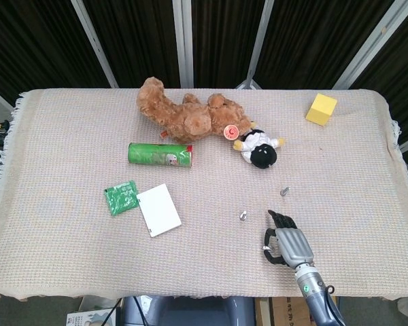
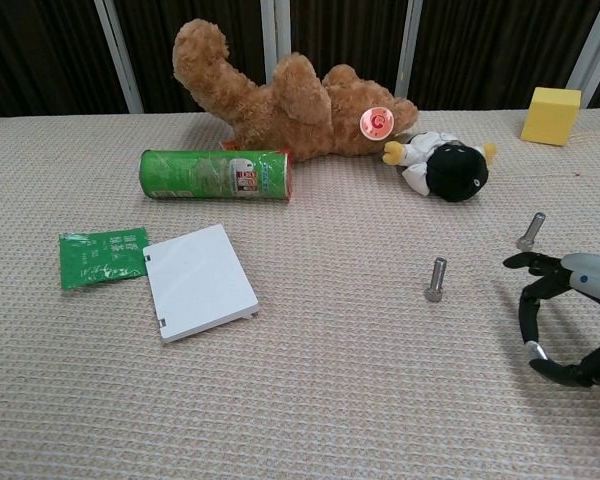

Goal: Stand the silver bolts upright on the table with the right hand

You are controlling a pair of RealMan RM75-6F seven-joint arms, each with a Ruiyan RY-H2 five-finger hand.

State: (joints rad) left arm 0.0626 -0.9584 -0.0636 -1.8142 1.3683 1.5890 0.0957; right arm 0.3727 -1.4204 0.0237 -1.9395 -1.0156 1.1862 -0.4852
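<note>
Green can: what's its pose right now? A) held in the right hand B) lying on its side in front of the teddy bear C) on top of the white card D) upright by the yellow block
B: the green can lies on its side just in front of the teddy bear.

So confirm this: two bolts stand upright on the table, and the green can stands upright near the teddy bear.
Not quite. The green can lies on its side near the teddy bear, as the chest view shows. The rest holds: two bolts stand upright on the table.
</note>
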